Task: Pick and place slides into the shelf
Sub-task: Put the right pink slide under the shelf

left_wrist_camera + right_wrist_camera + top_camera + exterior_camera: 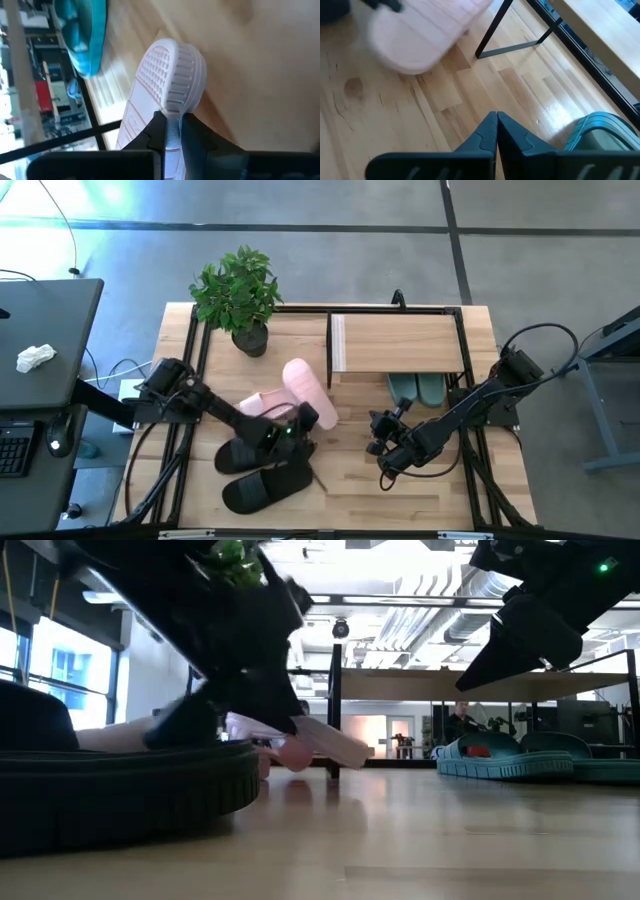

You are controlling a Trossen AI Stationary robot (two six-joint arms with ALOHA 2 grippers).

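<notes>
My left gripper [306, 423] is shut on a pale pink slide [308, 390] at the table's middle, in front of the shelf [395, 342]. The second pink slide [262, 405] lies under the left arm. Two black slides [262, 480] lie on the table near its front edge. Two dark green slides [415, 388] stand on the table under the shelf's plank. My right gripper [385, 450] hangs shut over bare table, right of the pink slide, with nothing in it. My left gripper pinches the pink slide's ribbed sole edge [173, 109] between its two fingers, close to one rounded end. The fingers slant down from the table's left. The slide is tilted, its treaded sole [155, 70] turned toward the wrist, and its end [335, 747] is raised off the table.
A potted plant [240, 295] stands at the far left of the table. The shelf's thin black leg [495, 32] stands just beyond the pink slide. Bare wood lies between the two grippers and along the front right.
</notes>
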